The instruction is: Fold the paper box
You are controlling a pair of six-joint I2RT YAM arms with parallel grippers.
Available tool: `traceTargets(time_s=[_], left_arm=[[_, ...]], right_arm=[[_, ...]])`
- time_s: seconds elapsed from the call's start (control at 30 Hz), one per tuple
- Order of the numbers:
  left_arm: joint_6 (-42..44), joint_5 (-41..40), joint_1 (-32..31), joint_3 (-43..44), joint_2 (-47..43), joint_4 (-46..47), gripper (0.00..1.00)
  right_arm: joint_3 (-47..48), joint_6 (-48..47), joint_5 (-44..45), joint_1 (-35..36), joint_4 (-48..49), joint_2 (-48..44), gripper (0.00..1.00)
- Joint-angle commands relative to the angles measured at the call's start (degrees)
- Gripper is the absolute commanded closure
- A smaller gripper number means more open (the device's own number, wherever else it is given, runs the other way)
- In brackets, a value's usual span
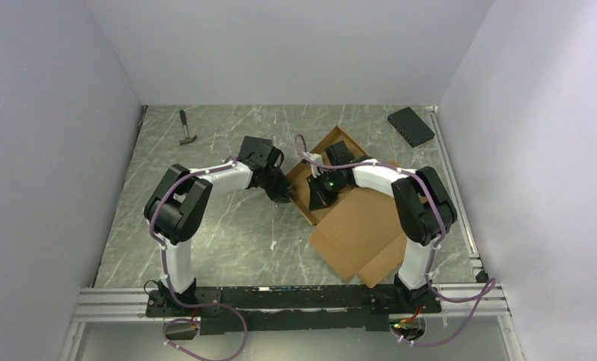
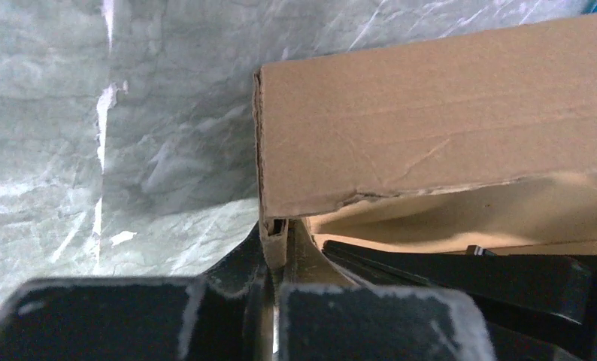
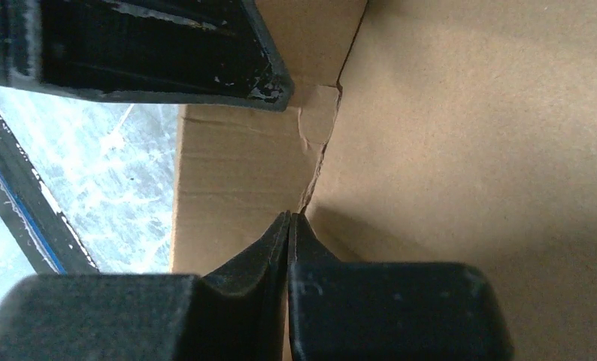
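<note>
Two pinches meet at one corner: the paper box point(image 1: 359, 226) lies toward 3 o'clock of the table's middle. The left gripper point(image 2: 274, 239) is clenched on the end of the raised wall at the box's 10 o'clock side, likely to hold that wall upright. The right gripper point(image 3: 289, 219) has its jaws pressed together at the inside crease, perhaps nipping card, though none shows plainly between them. From above, both arms hide that corner.

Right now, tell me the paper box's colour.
Plain brown paper box, unprinted; shows best in left wrist view.
</note>
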Motion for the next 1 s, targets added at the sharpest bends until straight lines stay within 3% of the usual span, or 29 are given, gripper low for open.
traceTargets(time_s=[0.0, 0.27, 0.43, 0.63, 0.87, 0.97], left_arm=[[4.82, -2.93, -0.38, 2.44, 1.25, -2.91, 1.0], [7.88, -5.45, -0.55, 0.15, -3.49, -2.11, 1.0], [8.77, -4.9, -0.62, 1.12, -3.95, -5.73, 0.98], [11.38, -5.24, -0.62, 3.35, -3.25, -9.79, 0.76], [12.47, -6.16, -0.58, 5.34, -3.11, -11.83, 0.68], [12.86, -6.34, -0.57, 5.8, -4.18, -12.42, 0.61]], right_arm=[[2.66, -1.91, -1.73, -2.04, -1.2, -4.97, 0.92], [0.53, -13.62, -13.23, -2.27, -3.88, -17.87, 0.69], [-0.98, -14.6, -13.61, -2.35, -2.93, -22.35, 0.58], [-0.63, -14.3, -14.04, -2.26, -3.59, -20.68, 0.58], [-0.93, -14.13, -13.53, -2.28, -3.38, -20.95, 0.57], [-0.97, -14.16, -13.64, -2.28, -3.47, -20.82, 0.57]])
